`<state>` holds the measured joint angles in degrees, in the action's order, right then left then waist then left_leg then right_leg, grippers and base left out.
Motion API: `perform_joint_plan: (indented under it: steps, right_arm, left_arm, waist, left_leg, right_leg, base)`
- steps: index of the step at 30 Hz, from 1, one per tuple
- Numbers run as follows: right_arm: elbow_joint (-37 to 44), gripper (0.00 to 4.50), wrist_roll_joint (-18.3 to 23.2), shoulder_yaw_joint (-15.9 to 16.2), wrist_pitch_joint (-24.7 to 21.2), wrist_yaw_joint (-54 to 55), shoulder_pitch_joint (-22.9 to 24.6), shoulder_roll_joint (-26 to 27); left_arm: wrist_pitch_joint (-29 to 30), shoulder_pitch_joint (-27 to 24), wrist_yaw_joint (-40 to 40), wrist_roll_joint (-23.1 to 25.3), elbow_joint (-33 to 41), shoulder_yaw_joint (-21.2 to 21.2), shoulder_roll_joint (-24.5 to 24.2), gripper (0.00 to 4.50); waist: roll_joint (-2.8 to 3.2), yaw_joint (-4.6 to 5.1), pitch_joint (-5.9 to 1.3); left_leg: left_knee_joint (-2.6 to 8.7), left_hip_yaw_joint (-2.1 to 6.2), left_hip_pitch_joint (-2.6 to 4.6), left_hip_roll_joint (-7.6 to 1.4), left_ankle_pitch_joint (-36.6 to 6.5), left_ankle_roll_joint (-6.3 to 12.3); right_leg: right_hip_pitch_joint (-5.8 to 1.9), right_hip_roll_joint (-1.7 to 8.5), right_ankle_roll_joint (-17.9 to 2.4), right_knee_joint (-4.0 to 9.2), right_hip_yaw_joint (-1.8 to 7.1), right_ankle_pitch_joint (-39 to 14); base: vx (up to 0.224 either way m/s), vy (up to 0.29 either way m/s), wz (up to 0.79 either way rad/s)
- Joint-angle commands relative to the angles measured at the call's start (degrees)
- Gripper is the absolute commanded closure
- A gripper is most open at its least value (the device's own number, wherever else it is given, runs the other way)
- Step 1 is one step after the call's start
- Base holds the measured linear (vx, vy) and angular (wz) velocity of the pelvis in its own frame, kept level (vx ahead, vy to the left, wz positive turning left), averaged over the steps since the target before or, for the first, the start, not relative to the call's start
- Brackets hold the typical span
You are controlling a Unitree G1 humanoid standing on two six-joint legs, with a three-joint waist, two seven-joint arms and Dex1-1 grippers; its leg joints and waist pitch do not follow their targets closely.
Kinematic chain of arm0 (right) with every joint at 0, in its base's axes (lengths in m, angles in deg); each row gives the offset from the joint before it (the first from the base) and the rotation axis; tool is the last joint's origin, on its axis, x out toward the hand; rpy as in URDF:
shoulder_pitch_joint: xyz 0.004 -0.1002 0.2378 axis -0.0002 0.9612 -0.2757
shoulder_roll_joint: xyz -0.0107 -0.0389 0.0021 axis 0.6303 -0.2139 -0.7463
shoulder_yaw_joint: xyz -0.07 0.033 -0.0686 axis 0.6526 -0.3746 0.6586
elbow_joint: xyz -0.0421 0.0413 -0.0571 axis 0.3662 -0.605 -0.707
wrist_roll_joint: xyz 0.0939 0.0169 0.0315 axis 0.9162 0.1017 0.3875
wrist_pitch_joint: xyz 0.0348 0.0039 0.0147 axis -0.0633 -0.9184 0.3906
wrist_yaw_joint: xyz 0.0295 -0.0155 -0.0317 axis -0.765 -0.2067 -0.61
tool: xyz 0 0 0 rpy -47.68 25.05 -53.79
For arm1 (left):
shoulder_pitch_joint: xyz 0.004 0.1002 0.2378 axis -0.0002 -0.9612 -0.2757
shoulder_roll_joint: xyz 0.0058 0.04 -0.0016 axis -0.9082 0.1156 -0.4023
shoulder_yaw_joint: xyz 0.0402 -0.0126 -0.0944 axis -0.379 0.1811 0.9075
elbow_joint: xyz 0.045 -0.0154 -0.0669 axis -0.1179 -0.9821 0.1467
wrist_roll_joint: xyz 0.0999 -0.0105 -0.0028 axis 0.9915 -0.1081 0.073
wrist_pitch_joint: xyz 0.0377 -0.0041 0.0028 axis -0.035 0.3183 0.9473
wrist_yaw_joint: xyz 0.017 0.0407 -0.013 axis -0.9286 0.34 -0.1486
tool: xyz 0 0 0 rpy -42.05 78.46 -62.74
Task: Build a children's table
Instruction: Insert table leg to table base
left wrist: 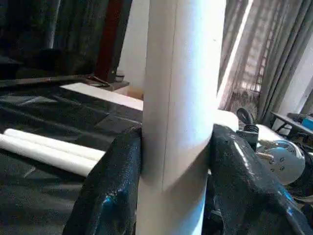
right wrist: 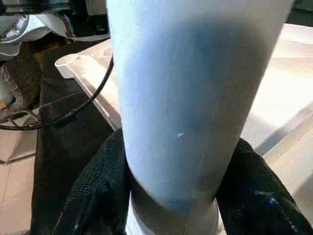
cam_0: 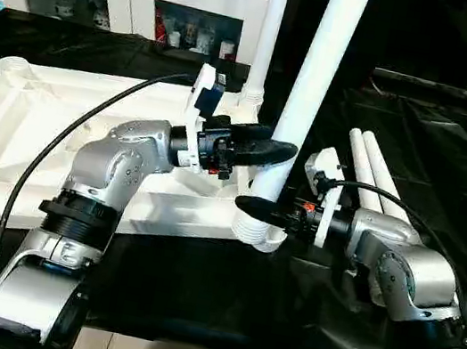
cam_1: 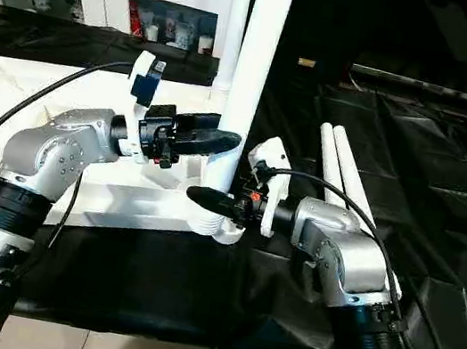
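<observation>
Left eye view: second leg going in. White tabletop [cam_0: 59,135] lies upside down on the black-covered table [cam_0: 196,285], rim up. One leg [cam_0: 271,27] already stands in the far corner socket. The leg in hand [cam_0: 321,90] stands near-vertical, leaning slightly, its ribbed foot at the near corner socket [cam_0: 258,231]. Left end effector [cam_0: 260,149] is open around it higher up, right end effector [cam_0: 262,208] is at it just above the ribbed end. Two spare legs [cam_0: 373,177] lie side by side on the table behind the right arm.

Right eye view: same layout. Left end effector [cam_1: 208,141] is above, right end effector [cam_1: 211,199] below, both at the same tube [cam_1: 261,62]. Ribbed end sits at the socket [cam_1: 220,226]; can't tell whether it's fully seated.

Left wrist view: both black fingers [left wrist: 110,191] open on either side of the tube [left wrist: 181,98]. No grasp yet. Spare legs [left wrist: 49,147] visible beyond.

Right wrist view: fingers [right wrist: 98,196] flank the tube [right wrist: 195,98] close to its base, looks like contact both sides, so grasping. Tabletop rim [right wrist: 93,83] is behind.

Judgement: step is seating leg two. Next move needs the leg squared to vertical over the socket, then a straight push down with both end effectors, possibly a twist if the ribs are a thread. Risk: off-axis push jams it or shifts the top.
</observation>
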<state>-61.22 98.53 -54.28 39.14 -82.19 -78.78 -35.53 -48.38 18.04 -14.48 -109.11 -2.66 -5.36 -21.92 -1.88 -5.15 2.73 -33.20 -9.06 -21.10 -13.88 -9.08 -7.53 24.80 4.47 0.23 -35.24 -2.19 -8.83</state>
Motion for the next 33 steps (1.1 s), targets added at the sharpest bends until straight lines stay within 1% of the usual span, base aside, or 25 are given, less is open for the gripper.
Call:
perform_joint_plan:
  steps: [1, 2, 3, 4, 6, 7, 8, 10, 12, 13, 14, 16, 17, 18, 20, 21, 22, 24, 25, 26, 27, 29, 30, 32, 33]
  right_arm:
    - [-0.61, 2.62, 0.33, -1.45, 0.40, 0.65, -1.01, -0.30]
    - [-0.57, 2.62, 0.18, -1.51, 0.83, 0.74, -1.00, -0.24]
    - [-0.57, 2.62, 0.18, -1.51, 0.83, 0.74, -1.00, -0.24]
    - [-0.59, 2.62, 0.17, -1.67, 1.04, 0.88, -1.02, -0.16]
    - [-0.58, 2.62, 0.26, -2.44, 1.46, 1.48, -1.06, 0.20]
    - [-0.57, 2.62, 0.30, -2.67, 1.62, 1.68, -1.06, 0.31]
    - [-0.63, 2.62, 0.40, -3.00, 1.83, 1.98, -1.08, 0.49]
    - [-1.02, 2.62, 0.54, -3.86, 2.66, 2.98, -1.22, 1.06]
    - [-1.48, 2.62, 0.53, -4.56, 3.55, 4.02, -1.38, 1.54]
    - [-1.51, 2.62, 0.53, -4.62, 3.60, 4.10, -1.40, 1.58]
    - [-2.06, 2.62, 0.46, -5.52, 4.44, 5.55, -1.62, 2.20]
    - [-3.38, 2.62, -1.18, -6.54, 6.43, 9.08, -1.82, 2.67]
    - [-3.39, 2.62, -1.20, -6.55, 6.45, 9.11, -1.82, 2.67]
    - [-4.52, 2.62, -2.74, -7.05, 7.77, 11.27, -1.78, 2.54]
    - [-5.35, 2.62, -4.17, -7.23, 8.81, 12.59, -1.49, 2.09]
    - [-5.53, 2.62, -4.76, -7.20, 9.05, 13.02, -1.19, 1.75]
    - [-5.52, 2.62, -5.18, -7.12, 9.27, 13.16, -0.85, 1.41]
    - [-5.38, 2.62, -5.87, -7.27, 9.58, 13.63, -0.20, 0.99]
    - [-5.38, 2.62, -5.87, -7.27, 9.58, 13.63, -0.20, 0.99]
    - [-4.77, 2.62, -5.62, -7.58, 9.39, 13.91, 0.39, 0.80]
    - [-4.38, 2.62, -5.41, -7.58, 9.29, 13.98, 0.67, 0.69]
    - [-3.60, 2.62, -5.58, -6.92, 9.18, 13.93, 1.27, 0.32]
    - [-3.25, 2.62, -5.60, -6.76, 9.02, 13.94, 1.52, 0.30]
    - [-3.01, 2.62, -5.64, -6.64, 9.06, 14.06, 1.75, 0.50]
    - [-2.87, 2.62, -5.71, -6.63, 9.04, 14.08, 1.86, 0.62]
  left_arm:
    - [-1.54, 1.31, -0.50, 0.61, 0.34, 0.03, 0.25, 2.64]
    - [0.08, 1.53, -1.80, -0.17, 0.10, 0.88, 0.52, 2.64]
    - [0.08, 1.53, -1.80, -0.17, 0.10, 0.88, 0.52, 2.08]
    - [0.48, 1.63, -1.81, -0.49, 0.07, 1.11, 0.50, 2.08]
    - [0.47, 1.97, -2.27, -1.64, -0.20, 2.47, 0.95, 1.76]
    - [0.00, 2.01, -2.47, -1.85, -0.23, 2.87, 1.16, 1.76]
    - [-1.37, 2.05, -3.17, -1.63, -0.38, 3.33, 1.50, 1.57]
    - [-5.90, 2.84, -6.74, -2.12, -2.13, 6.37, 3.44, 1.51]
    - [-7.29, 3.84, -9.81, -3.78, -3.62, 9.30, 4.93, 1.38]
    - [-7.30, 3.89, -9.93, -3.89, -3.69, 9.45, 4.97, 1.38]
    - [-7.70, 4.70, -11.66, -5.39, -4.79, 11.62, 5.48, 1.35]
    - [-8.61, 4.99, -12.62, -4.60, -5.94, 12.33, 4.49, 1.35]
    - [-8.61, 4.99, -12.62, -4.58, -5.95, 12.33, 4.48, 1.35]
    - [-12.00, 3.36, -10.18, 1.20, -5.67, 7.70, 2.06, 1.35]
    - [-15.45, 0.88, -6.07, 8.12, -4.97, 0.92, -1.12, 1.35]
    - [-18.04, -0.61, -4.08, 11.84, -4.56, -2.74, -2.80, 1.35]
    - [-19.76, -1.83, -2.72, 14.77, -4.40, -5.70, -4.20, 1.35]
    - [-23.56, -3.66, -0.89, 19.67, -5.90, -10.42, -6.26, 1.35]
    - [-23.56, -3.66, -0.89, 19.67, -5.90, -10.42, -6.26, 1.35]
    - [-23.41, -5.09, 0.86, 20.09, -6.37, -12.10, -6.78, 1.35]
    - [-23.18, -5.58, 1.54, 20.05, -6.34, -12.69, -6.96, 1.35]
    - [-23.76, -6.30, 2.25, 21.61, -7.22, -14.82, -7.78, 1.35]
    - [-23.77, -6.50, 2.29, 22.17, -7.60, -15.50, -8.00, 1.35]
    - [-23.74, -6.60, 2.58, 22.72, -8.42, -15.89, -7.94, 1.64]
    - [-23.66, -6.59, 2.71, 22.99, -8.79, -15.96, -7.87, 1.64]
  waist:
    - [0.15, -0.16, -4.27]
    - [0.12, -0.15, -4.31]
    - [0.12, -0.15, -4.31]
    - [0.17, -0.19, -4.27]
    - [0.12, -0.15, -4.24]
    - [0.08, -0.16, -4.28]
    - [0.04, -0.22, -4.29]
    - [-0.14, -0.17, -4.23]
    - [-0.20, -0.30, -4.33]
    - [-0.20, -0.24, -4.35]
    - [-0.22, -0.24, -4.24]
    - [-0.35, -0.17, -4.27]
    - [-0.26, -0.08, -4.23]
    - [-0.26, -0.17, -4.23]
    - [-0.02, -0.06, -4.26]
    - [0.25, 0.01, -4.26]
    - [0.25, 0.02, -4.36]
    - [0.28, 0.14, -4.37]
    - [0.33, 0.00, -4.48]
    - [0.47, 0.01, -4.41]
    - [0.89, -0.06, -4.39]
    - [0.64, 0.04, -4.29]
    - [1.06, 0.04, -4.19]
    - [0.72, 0.19, -4.12]
    - [1.00, 0.17, -4.09]
  left_leg:
    - [3.00, -1.64, 0.16, 1.99, -10.63, 0.90]
    - [2.97, -1.64, 0.14, 1.98, -10.49, 0.85]
    - [2.97, -1.64, 0.14, 1.98, -10.49, 0.85]
    - [2.95, -1.66, 0.15, 2.03, -10.47, 0.89]
    - [2.97, -1.68, 0.17, 2.03, -10.63, 0.84]
    - [2.95, -1.67, 0.19, 2.02, -10.57, 0.85]
    - [2.96, -1.63, 0.14, 2.01, -10.39, 0.90]
    - [2.93, -1.66, 0.03, 2.08, -10.33, 1.07]
    - [2.76, -1.73, 0.11, 2.14, -10.75, 1.04]
    - [2.76, -1.70, -0.01, 2.17, -10.61, 1.10]
    - [2.83, -1.67, 0.03, 2.11, -10.57, 1.05]
    - [2.84, -1.66, -0.03, 2.15, -10.56, 0.93]
    - [2.89, -1.65, 0.01, 2.16, -10.42, 0.69]
    - [2.91, -1.65, 0.09, 2.15, -10.34, 0.88]
    - [3.07, -1.61, 0.19, 2.01, -10.09, 0.71]
    - [3.13, -1.55, 0.13, 1.95, -9.45, 0.54]
    - [3.20, -1.43, 0.19, 1.76, -8.98, 0.61]
    - [3.13, -1.62, 0.21, 1.85, -8.83, 0.50]
    - [3.11, -1.55, 0.27, 1.81, -8.67, 0.50]
    - [3.12, -1.64, 0.26, 1.87, -9.39, 0.19]
    - [3.15, -1.57, 0.32, 1.85, -9.84, -0.05]
    - [3.24, -1.59, 0.35, 1.83, -11.69, -0.27]
    - [3.31, -1.50, 0.40, 1.84, -12.68, -0.54]
    - [3.29, -1.58, 0.42, 1.92, -13.77, -0.57]
    - [3.29, -1.55, 0.40, 1.96, -14.00, -0.66]
  right_leg:
    - [-4.47, 1.07, -11.77, 3.54, 0.88, -8.37]
    - [-4.55, 1.03, -11.75, 3.46, 0.89, -7.93]
    - [-4.55, 1.03, -11.75, 3.46, 0.89, -7.93]
    - [-4.54, 1.06, -11.81, 3.52, 0.90, -8.01]
    - [-4.48, 1.02, -11.75, 3.57, 0.88, -8.41]
    - [-4.49, 1.04, -11.76, 3.54, 0.89, -8.40]
    - [-4.54, 1.06, -11.92, 3.55, 0.86, -8.15]
    - [-4.59, 1.05, -11.91, 3.63, 0.87, -8.11]
    - [-4.55, 1.14, -11.68, 3.69, 0.84, -9.06]
    - [-4.62, 1.07, -11.51, 3.62, 0.84, -9.05]
    - [-4.48, 1.12, -11.32, 3.67, 0.80, -9.56]
    - [-4.50, 1.12, -10.98, 3.72, 0.78, -10.18]
    - [-4.40, 1.06, -10.57, 3.73, 0.77, -10.72]
    - [-4.36, 1.12, -9.96, 3.97, 0.81, -11.13]
    - [-4.31, 1.07, -8.78, 3.89, 0.85, -11.54]
    - [-4.29, 1.03, -8.75, 3.70, 0.89, -10.50]
    - [-4.32, 1.13, -8.74, 3.67, 0.90, -9.21]
    - [-4.31, 1.02, -9.24, 3.41, 1.02, -7.15]
    - [-4.35, 1.15, -9.54, 3.32, 1.02, -6.53]
    - [-4.33, 1.14, -10.32, 3.28, 1.08, -6.15]
    - [-4.31, 1.19, -10.64, 3.21, 1.08, -6.28]
    - [-4.28, 1.18, -10.72, 3.48, 1.07, -7.93]
    - [-4.24, 1.22, -10.54, 3.56, 1.04, -9.25]
    - [-4.17, 1.17, -10.07, 3.88, 1.03, -11.41]
    - [-4.14, 1.23, -9.84, 3.94, 1.07, -12.48]
  base:
    - [0.000, 0.000, 0.00]
    - [0.000, 0.000, 0.00]
    - [0.000, 0.000, 0.00]
    - [0.000, 0.000, 0.00]
    - [0.000, 0.000, 0.00]
    - [0.000, 0.000, 0.00]
    - [0.000, 0.000, 0.00]
    - [0.000, 0.000, 0.00]
    - [0.000, 0.000, 0.00]
    - [0.000, 0.000, 0.00]
    - [0.000, 0.000, 0.00]
    - [0.000, 0.000, 0.00]
    - [0.000, 0.000, 0.00]
    - [0.000, 0.000, 0.00]
    - [0.000, 0.000, 0.00]
    - [0.000, 0.000, 0.00]
    - [0.000, 0.000, 0.00]
    - [0.000, 0.000, 0.00]
    - [0.000, 0.000, 0.00]
    - [0.000, 0.000, 0.00]
    - [0.000, 0.000, 0.00]
    - [0.000, 0.000, 0.00]
    - [0.000, 0.000, 0.00]
    - [0.000, 0.000, 0.00]
    - [0.000, 0.000, 0.00]
